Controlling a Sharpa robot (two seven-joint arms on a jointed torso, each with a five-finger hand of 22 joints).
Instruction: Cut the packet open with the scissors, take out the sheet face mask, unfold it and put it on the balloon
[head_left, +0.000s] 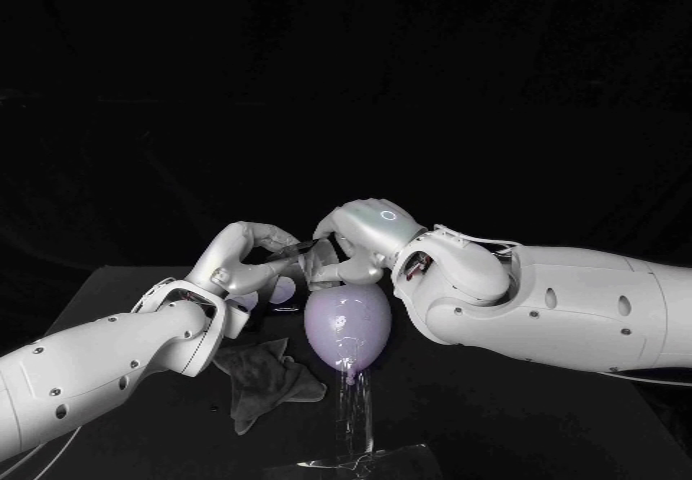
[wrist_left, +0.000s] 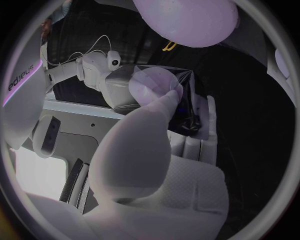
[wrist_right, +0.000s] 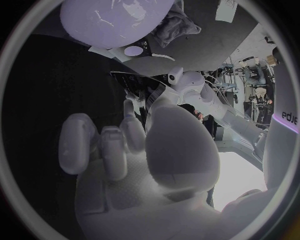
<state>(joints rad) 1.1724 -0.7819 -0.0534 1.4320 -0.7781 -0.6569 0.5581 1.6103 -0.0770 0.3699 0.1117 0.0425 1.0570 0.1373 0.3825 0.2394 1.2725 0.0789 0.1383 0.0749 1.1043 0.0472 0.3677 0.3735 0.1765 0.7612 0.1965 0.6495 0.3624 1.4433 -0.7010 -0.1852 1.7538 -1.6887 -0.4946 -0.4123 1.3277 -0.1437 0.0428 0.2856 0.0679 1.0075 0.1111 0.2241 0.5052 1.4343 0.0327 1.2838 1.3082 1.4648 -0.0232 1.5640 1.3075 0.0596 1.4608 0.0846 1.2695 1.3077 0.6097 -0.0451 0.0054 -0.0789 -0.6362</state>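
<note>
Grey cloth (head_left: 268, 378) (crumpled) beside balloon (head_left: 348, 322)

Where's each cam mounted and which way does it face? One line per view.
Head view: on the robot's head, looking down at the table; both arms enter, left hand and right hand meeting near the balloon.
Left wrist view: behind the left hand, facing the packet it pinches.
Right wrist view: behind the right hand, facing that packet.
Shared: all three show the balloon.

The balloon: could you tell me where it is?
Head view: the balloon sits mid-table on a clear stand, beside a dark cloth, close to the right hand.
</note>
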